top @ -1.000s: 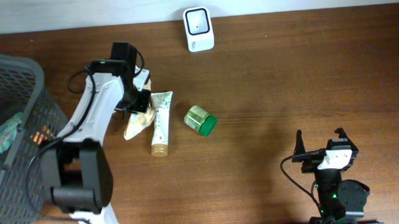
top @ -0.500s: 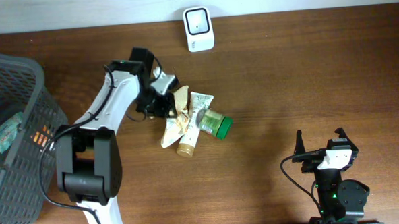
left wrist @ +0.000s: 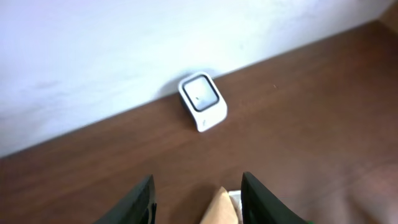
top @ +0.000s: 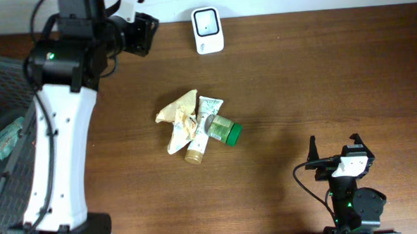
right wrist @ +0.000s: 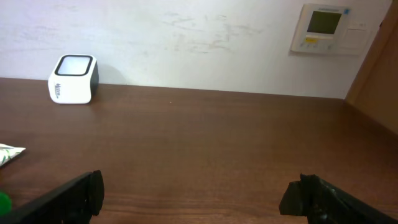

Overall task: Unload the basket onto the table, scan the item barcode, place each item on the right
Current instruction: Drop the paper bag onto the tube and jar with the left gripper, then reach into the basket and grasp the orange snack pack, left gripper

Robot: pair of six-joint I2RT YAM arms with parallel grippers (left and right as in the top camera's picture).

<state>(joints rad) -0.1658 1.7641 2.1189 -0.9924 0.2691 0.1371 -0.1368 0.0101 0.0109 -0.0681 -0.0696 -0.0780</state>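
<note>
Three items lie bunched mid-table: a tan crumpled pouch (top: 177, 118), a white-green tube (top: 203, 128) and a green-capped jar (top: 224, 130). The white barcode scanner (top: 207, 30) stands at the table's far edge, also seen as the scanner (left wrist: 202, 101) in the left wrist view. My left gripper (top: 146, 34) is raised high near the back left, open and empty. In its own view the gripper (left wrist: 198, 200) shows the pouch tip (left wrist: 221, 210) lying on the table below, between the fingers. My right gripper (top: 335, 151) rests open at the front right, far from the items.
A dark mesh basket (top: 3, 91) holding a teal packet (top: 3, 137) stands at the left edge. A wall panel (right wrist: 328, 28) hangs behind the table in the right wrist view. The right wrist also sees the scanner (right wrist: 73, 79).
The left gripper dragged the pouch and other items rightward, opened and let go of the pouch. It then rose up and back to the left. The right arm stayed still.
</note>
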